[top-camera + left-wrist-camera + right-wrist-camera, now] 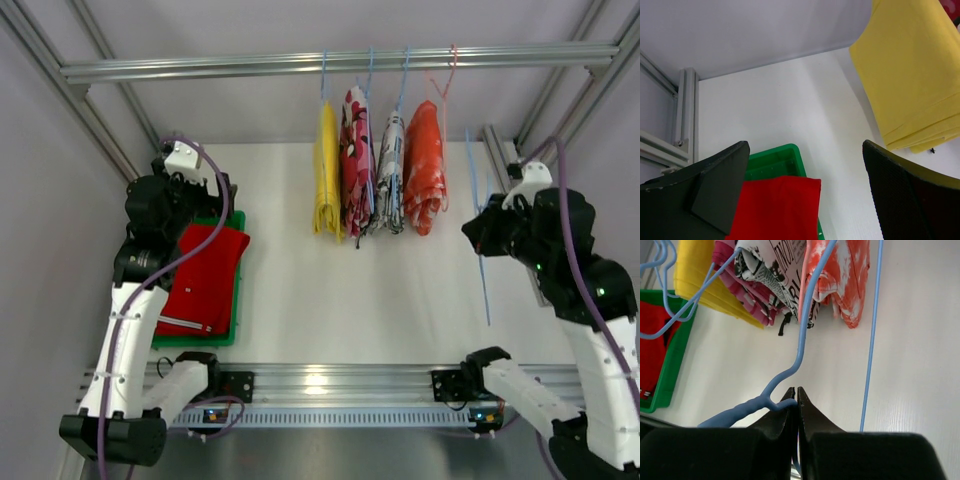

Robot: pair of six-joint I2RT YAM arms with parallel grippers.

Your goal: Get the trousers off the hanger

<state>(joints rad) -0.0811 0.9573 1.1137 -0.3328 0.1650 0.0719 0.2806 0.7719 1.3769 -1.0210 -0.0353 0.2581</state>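
red trousers lie under the open left gripper. the right gripper pinches a bare hanger, which may snag the orange garment.

The left fingers stand wide apart, one dark textured pad at the lower left and the other at the lower right. Between them, red trousers lie folded in a green tray on the white desk. Yellow trousers hang at the upper right (layered edges lowest, what holds them is out of frame). An aluminium frame post stands at the left.
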